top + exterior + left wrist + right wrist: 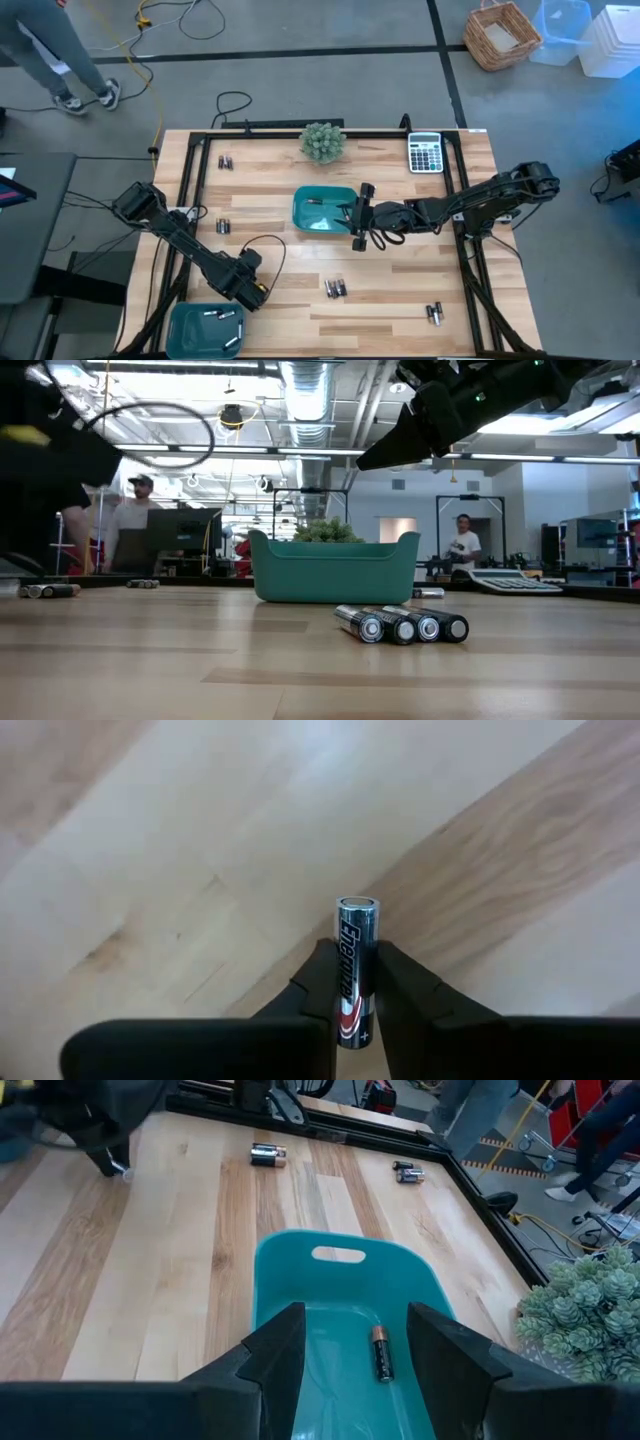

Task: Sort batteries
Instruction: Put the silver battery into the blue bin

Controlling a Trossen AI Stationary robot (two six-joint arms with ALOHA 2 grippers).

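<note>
At seven o'clock the left gripper [355, 1010] pinches one battery [354, 970], its long axis pointing straight out between the jaws, with the near teal tray [190, 325] just beside at seven. At centre, the right gripper [352, 1350] hangs spread above the middle tray [300, 1280].

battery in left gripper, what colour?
Black battery with a silver cap and red swoosh, clamped in the left gripper; clearest in left wrist view.
</note>
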